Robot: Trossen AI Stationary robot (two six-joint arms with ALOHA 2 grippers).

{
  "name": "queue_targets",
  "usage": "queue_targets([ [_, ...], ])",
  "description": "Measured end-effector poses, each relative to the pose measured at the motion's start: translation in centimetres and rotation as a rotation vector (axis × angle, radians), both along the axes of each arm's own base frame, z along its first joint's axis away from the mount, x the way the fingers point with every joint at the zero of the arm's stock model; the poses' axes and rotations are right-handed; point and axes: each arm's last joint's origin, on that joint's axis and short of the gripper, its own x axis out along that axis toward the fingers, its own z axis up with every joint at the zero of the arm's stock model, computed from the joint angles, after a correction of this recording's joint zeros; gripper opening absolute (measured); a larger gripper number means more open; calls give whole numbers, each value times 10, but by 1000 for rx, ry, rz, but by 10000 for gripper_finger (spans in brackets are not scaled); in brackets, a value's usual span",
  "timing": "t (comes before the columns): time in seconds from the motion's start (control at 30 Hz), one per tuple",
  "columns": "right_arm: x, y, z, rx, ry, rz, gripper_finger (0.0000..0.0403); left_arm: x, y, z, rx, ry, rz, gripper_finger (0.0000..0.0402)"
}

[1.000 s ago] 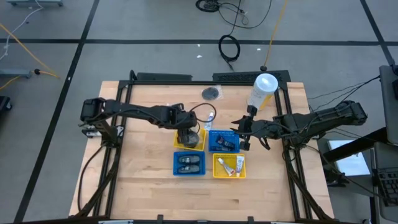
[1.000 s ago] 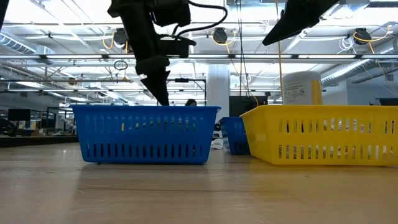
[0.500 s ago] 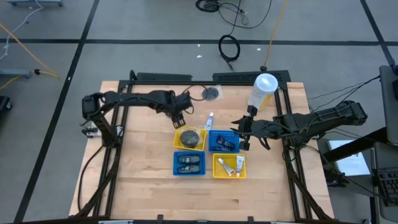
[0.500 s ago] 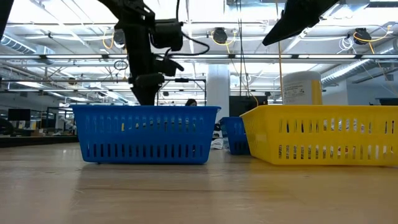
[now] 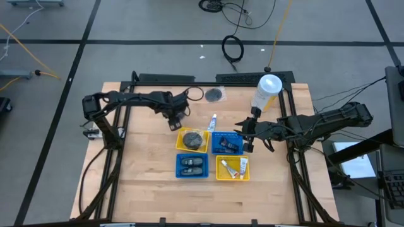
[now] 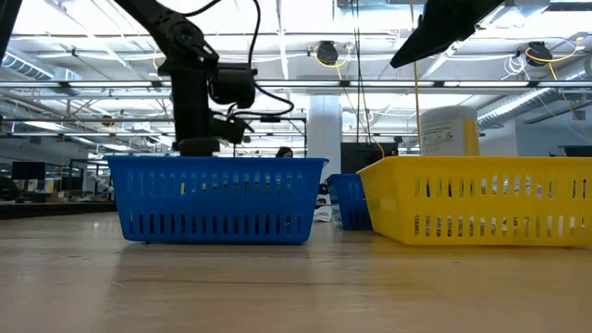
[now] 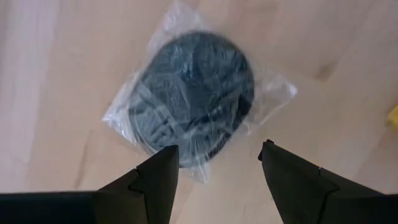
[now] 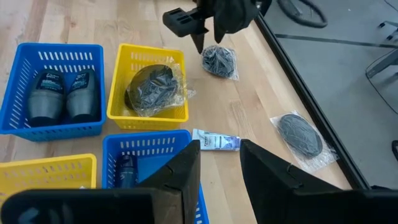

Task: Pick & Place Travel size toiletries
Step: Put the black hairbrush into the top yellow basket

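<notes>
My left gripper (image 7: 214, 160) hangs over a round grey packet (image 7: 189, 99) in clear wrap lying on the bare table (image 5: 145, 183), fingers spread apart on either side, holding nothing. That packet sits just beside the yellow tray (image 8: 147, 87), which holds another packet (image 8: 152, 87). My right gripper (image 8: 217, 165) waits partly open and empty above the blue tray (image 5: 226, 145). Just past its fingers lies a white tube (image 8: 216, 142). Farther off, near the table's edge, rests a third packet (image 8: 300, 134).
</notes>
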Motion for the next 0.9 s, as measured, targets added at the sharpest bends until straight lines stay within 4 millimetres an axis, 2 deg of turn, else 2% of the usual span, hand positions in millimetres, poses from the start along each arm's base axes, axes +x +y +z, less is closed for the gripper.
queue_targets([
  [0.2, 0, 0, 1, -1, -7, -1, 105, -3, -2, -14, 62, -8, -59, 227],
  [0.43, 0, 0, 1, -2, -7, -1, 105, -3, -2, -19, 73, -19, -83, 213],
  [0.57, 0, 0, 1, -2, -7, -1, 105, -3, -2, -19, 73, -19, -82, 155],
  [0.77, 0, 0, 1, -2, -7, -2, 105, -4, -1, -19, 77, -18, -75, 17],
  [0.9, 0, 0, 1, 1, -8, -4, 104, -4, 0, -18, 110, -8, -44, 7],
])
